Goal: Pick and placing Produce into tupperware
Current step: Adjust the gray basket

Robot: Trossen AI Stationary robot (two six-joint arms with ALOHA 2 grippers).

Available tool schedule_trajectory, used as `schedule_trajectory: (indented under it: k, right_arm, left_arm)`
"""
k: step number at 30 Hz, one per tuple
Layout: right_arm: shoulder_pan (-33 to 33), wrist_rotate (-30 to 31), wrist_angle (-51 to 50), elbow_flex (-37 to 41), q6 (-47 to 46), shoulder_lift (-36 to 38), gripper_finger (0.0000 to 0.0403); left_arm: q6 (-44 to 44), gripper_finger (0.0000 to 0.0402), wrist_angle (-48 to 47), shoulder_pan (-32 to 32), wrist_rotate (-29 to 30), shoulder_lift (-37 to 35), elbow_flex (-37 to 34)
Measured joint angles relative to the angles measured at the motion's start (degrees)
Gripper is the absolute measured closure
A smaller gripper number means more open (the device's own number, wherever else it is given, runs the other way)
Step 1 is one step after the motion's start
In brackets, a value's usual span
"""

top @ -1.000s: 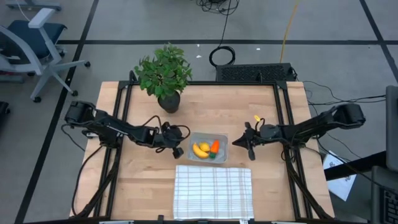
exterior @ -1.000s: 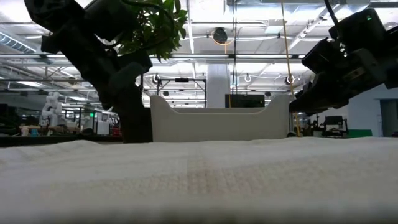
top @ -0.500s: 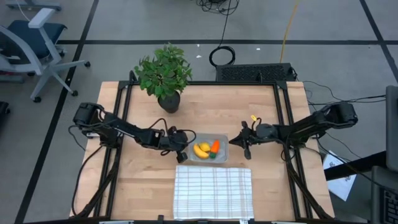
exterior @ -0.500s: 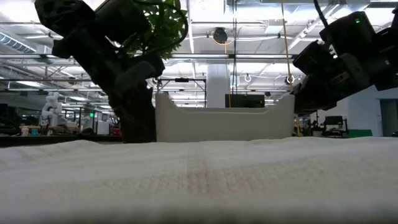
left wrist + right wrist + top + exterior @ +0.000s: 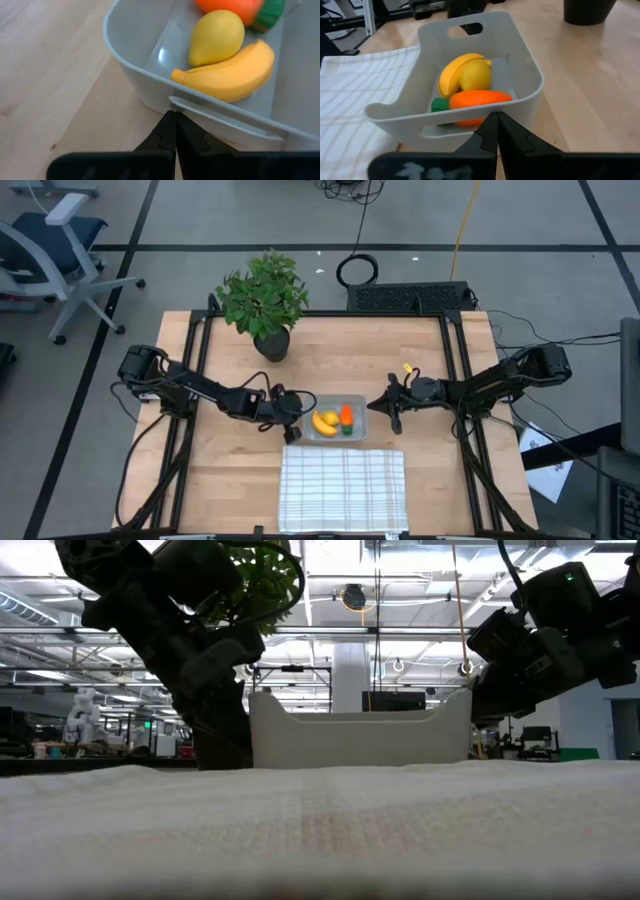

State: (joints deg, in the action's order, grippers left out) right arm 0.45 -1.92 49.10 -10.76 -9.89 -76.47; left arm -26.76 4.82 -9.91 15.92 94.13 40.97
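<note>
The grey tupperware (image 5: pixel 335 399) stands on the wooden table and holds the yellow banana (image 5: pixel 235 75), the lemon (image 5: pixel 216 36) and the orange carrot (image 5: pixel 477 99) with its green top. My left gripper (image 5: pixel 296 420) is shut at the container's left end. My right gripper (image 5: pixel 374 408) is shut at its right end. The low view shows the tupperware (image 5: pixel 360 740) between the two arms. My left gripper (image 5: pixel 173 114) comes in low and slanting down from the table's left. Its shut fingertips meet the lip of the handle at the container's left end (image 5: pixel 185 104), from just below. The container's base stays on the table. My right gripper (image 5: pixel 496 116) comes in level from the table's right. Its shut fingertips rest against the right end wall (image 5: pixel 470 131), below the handle slot.
A white checked cloth (image 5: pixel 343 488) lies just nearer than the container, along the table's near edge. A potted plant (image 5: pixel 265 305) stands at the far left of the table. Bare wood lies on both sides, under the arms.
My left gripper has moved right toward the container's left end, and my right gripper has moved left toward its right end. Both have stayed shut. The container has slid slightly to the right, its base still on the table.
</note>
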Motion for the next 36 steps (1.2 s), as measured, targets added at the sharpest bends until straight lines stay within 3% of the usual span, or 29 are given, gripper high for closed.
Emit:
schedule_trajectory:
  k: [31, 36]
  right_arm:
    - [0.00, -1.19, -3.61, -0.07, -2.08, 0.12, 0.0403]
    - [-0.39, -1.21, -7.11, -0.04, -2.01, 3.29, 0.0403]
  left_arm:
    - [-0.16, 0.0401, -3.31, 0.61, -0.10, -0.09, 0.11]
    - [1.71, 0.0401, -3.43, 0.50, 0.48, -0.09, 0.11]
